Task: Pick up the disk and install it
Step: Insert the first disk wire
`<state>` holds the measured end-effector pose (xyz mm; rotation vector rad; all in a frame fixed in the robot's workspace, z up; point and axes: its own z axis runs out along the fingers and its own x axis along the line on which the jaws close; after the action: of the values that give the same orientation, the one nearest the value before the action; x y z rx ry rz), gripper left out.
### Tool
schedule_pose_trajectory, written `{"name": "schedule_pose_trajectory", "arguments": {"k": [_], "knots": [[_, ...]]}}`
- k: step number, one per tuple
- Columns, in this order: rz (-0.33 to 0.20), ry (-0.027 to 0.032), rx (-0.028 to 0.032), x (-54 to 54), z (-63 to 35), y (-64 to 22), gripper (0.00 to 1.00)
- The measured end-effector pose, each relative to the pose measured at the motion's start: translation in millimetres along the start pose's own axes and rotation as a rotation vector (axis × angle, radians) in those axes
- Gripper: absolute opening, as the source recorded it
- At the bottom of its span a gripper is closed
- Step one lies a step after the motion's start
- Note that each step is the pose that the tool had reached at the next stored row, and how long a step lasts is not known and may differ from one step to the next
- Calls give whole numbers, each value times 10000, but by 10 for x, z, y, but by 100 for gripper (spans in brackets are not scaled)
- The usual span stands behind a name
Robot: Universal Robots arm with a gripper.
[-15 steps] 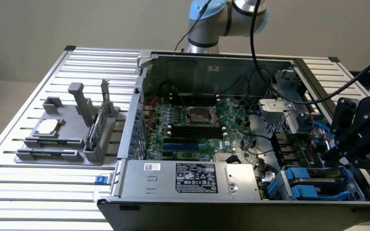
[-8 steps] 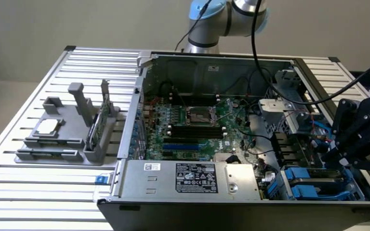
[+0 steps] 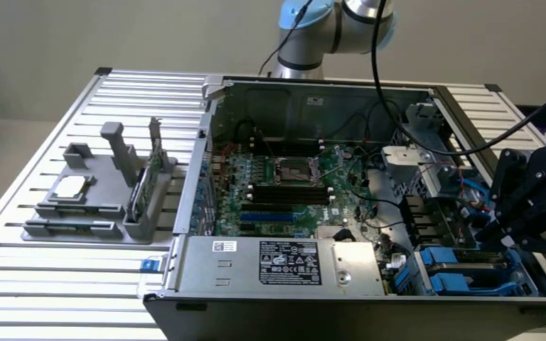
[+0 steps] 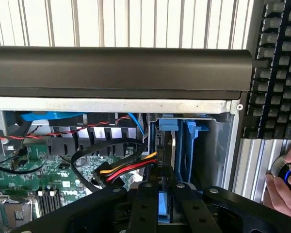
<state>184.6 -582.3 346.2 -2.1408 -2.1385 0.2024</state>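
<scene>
The claw (image 3: 500,238) hangs at the lower right of the exterior frame, low over the drive bays in the near right corner of the open computer case (image 3: 254,92). Its fingers are drawn close together, and in the wrist view a blue-edged slab stands on edge between them: this looks like the disk (image 4: 164,206) in its blue carrier, pinched by the claw (image 4: 164,213), though the black fingers cover most of it and I would not swear to more than the blue strip.

The disk's long axis runs straight away from the claw toward the blue bay frame (image 4: 191,145) in the middle right of the wrist frame, so disk and slot lie roughly in line, the bay directly ahead.

The exterior view gives the wider layout: motherboard (image 3: 287,185) in the centre, power supply (image 3: 283,263) along the near edge, a grey parts holder (image 3: 102,192) on the slatted worktop (image 3: 26,177) at left. The wrist view adds red and yellow cables (image 4: 131,169) just beside the bay (close to the disk's path) and a person's hand (image 4: 283,187) at lower right.
</scene>
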Motion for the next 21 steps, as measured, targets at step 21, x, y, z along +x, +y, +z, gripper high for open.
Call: {"name": "schedule_pose_trajectory", "arguments": {"k": [21], "knots": [[65, -350, -655, 70, 40, -93, 17]]}}
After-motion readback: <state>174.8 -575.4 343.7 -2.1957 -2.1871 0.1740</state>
